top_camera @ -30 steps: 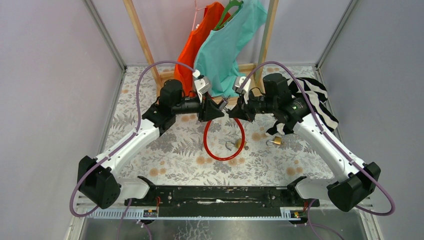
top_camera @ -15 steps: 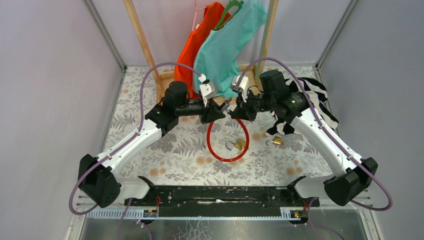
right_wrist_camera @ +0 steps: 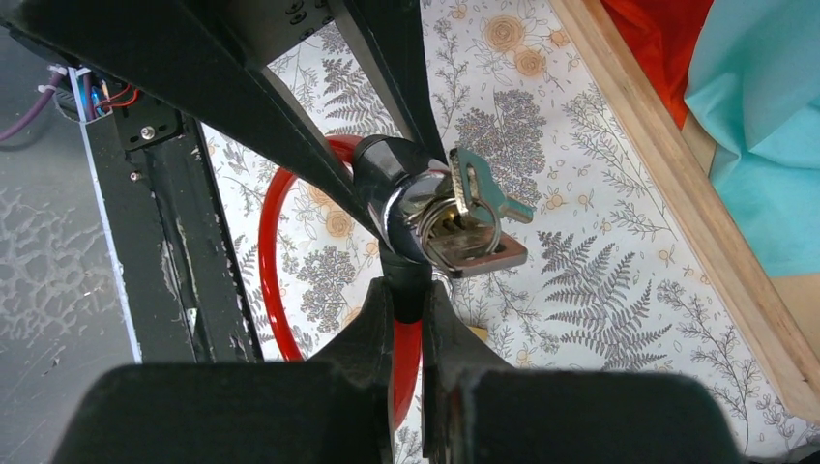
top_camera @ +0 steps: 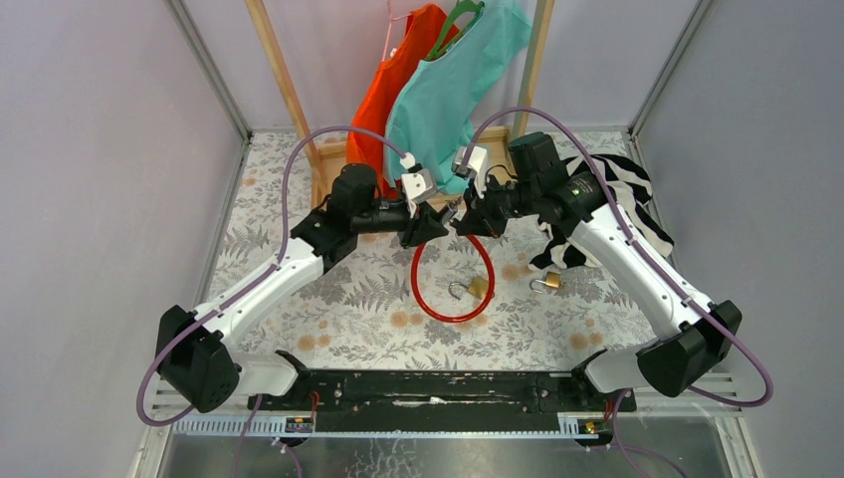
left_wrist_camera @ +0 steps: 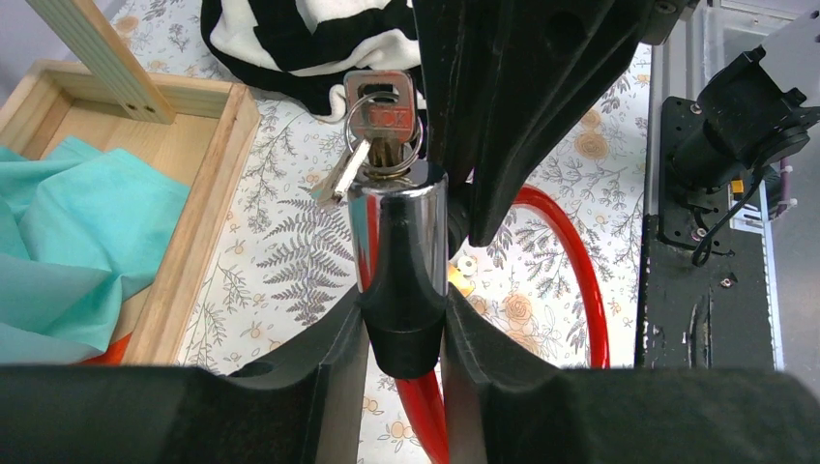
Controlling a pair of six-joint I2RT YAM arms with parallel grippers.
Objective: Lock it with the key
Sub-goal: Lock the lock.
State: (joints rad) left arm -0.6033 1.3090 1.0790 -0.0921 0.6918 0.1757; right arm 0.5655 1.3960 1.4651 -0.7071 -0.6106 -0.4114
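Note:
A red cable lock (top_camera: 485,289) hangs as a loop between my two grippers above the table. My left gripper (left_wrist_camera: 404,338) is shut on the black collar of its chrome barrel (left_wrist_camera: 398,242). A key (left_wrist_camera: 381,101) sits in the barrel's far end, with a ring and a spare key hanging from it. My right gripper (right_wrist_camera: 408,300) is shut on the cable's black end piece just under the barrel (right_wrist_camera: 401,198), with the key (right_wrist_camera: 474,253) beside it. In the top view, the left gripper (top_camera: 430,225) and the right gripper (top_camera: 466,223) meet tip to tip.
Two brass padlocks (top_camera: 470,290) (top_camera: 546,284) lie on the floral cloth under and right of the loop. A wooden tray (left_wrist_camera: 208,222) and frame with hanging orange and teal garments (top_camera: 448,90) stand behind. A striped cloth (top_camera: 627,199) lies at back right.
Both grippers have turned slightly while keeping their hold. The right arm's elbow has swung left, and the cable loop has moved with them.

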